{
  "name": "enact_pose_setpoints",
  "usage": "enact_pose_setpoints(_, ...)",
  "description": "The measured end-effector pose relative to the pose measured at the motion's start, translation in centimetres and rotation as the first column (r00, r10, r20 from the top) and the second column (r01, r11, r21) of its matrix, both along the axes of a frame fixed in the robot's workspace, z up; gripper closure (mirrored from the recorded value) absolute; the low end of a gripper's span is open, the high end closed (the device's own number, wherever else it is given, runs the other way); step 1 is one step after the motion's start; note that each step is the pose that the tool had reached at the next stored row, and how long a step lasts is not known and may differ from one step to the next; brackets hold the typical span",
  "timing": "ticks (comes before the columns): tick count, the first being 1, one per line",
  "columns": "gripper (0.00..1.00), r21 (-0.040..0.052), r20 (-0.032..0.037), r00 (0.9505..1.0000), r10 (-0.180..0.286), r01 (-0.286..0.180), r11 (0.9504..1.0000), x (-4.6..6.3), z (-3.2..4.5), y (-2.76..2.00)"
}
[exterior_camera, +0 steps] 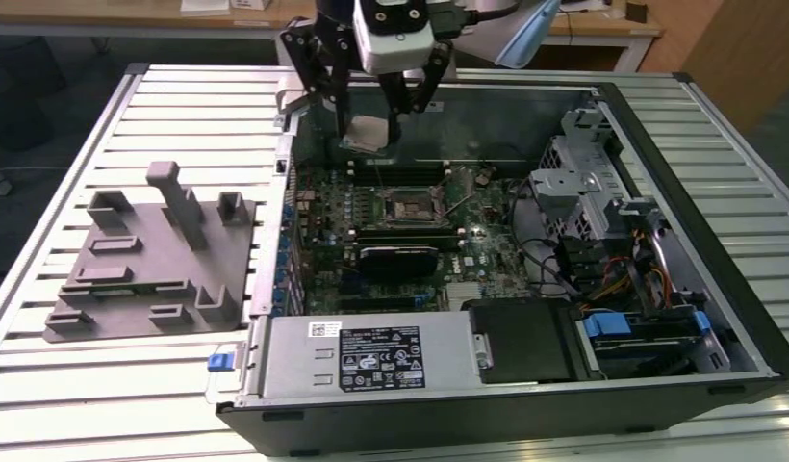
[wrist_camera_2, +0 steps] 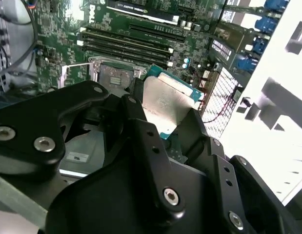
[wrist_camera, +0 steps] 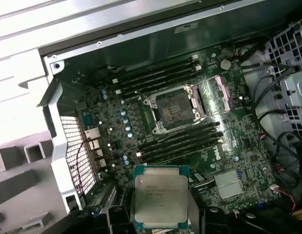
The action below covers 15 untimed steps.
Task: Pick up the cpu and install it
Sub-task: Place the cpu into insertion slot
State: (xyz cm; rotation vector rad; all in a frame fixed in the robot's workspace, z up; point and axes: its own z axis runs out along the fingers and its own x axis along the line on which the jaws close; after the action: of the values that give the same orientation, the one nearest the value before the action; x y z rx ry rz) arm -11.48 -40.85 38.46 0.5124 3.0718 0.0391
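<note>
Gripper (exterior_camera: pixel 369 132) closed on cpu (wrist_camera: pixel 160 200), pinching its opposite edges. Chip hangs above motherboard (wrist_camera: pixel 116 131) inside case, short of open socket (wrist_camera: pixel 174 108). Judgement: hold chip level, square to socket frame, no dragging across contacts.

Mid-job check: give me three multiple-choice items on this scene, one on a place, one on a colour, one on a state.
1. Where is the cpu? A in the socket; B in the claw over the motherboard; C on the fixture block.
2. The fixture block's colour? A grey; B red; C yellow.
3. The socket is: A empty; B filled; C under a cooler.
Answers: 1 B, the claw grips it above the board; 2 A, plainly grey in the exterior view; 3 A, no chip sits inside.
</note>
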Motion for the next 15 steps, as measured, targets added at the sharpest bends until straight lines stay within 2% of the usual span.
enact_pose_setpoints(7, 0.47, 0.0, 0.0, 0.9966, -0.083, 0.083, 0.9966, 0.0, -0.02, 0.01)
enact_pose_setpoints(15, 0.47, -0.0002, 0.0001, 0.9855, -0.17, 0.17, 0.9855, 0.0, -0.04, 0.02)
